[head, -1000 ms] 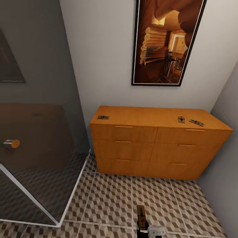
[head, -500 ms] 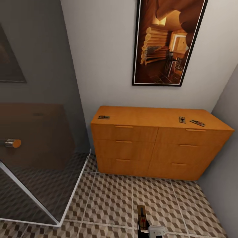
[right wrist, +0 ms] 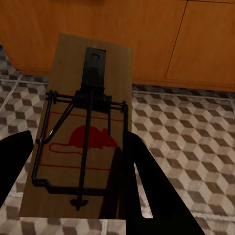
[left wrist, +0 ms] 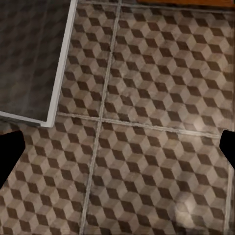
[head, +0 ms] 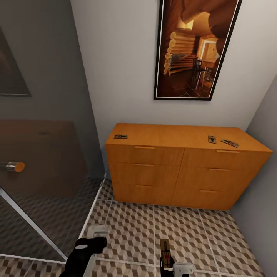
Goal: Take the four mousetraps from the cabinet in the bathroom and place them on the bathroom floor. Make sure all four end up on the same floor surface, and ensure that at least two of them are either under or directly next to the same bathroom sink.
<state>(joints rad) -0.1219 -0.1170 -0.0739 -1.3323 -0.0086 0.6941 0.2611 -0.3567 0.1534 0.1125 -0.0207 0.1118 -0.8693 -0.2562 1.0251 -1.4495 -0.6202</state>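
Holding one mousetrap (right wrist: pixel 81 132) clamped between its fingers, the right gripper (head: pixel 169 265) sits low at the near edge of the head view, above the cube-patterned bathroom floor (head: pixel 184 231); the right wrist view shows the trap's wooden board, dark wire spring and red mouse print, with a black finger on each side of the board.

Change since a moment ago: the left arm has risen into the head view, and the left gripper (head: pixel 96 234) now hangs over the tiles beside the white frame of the glass shower enclosure (head: pixel 42 165). In the left wrist view its fingers stand wide apart with nothing but floor tiles between them, so it is released and empty.

Remaining stock: three mousetraps on the flat top of the cabinet (head: pixel 181 169), unchanged in place. One lies at the left end (head: pixel 120 136); two lie near the right end, one (head: pixel 211 139) just beside the other (head: pixel 229 143).

Other fixtures: a framed picture (head: pixel 194 48) on the wall above the cabinet.

Judgement: one trap of four is in hand and not yet set down. The newly raised, empty left gripper looks readied to collect a second trap, probably the left-end one.
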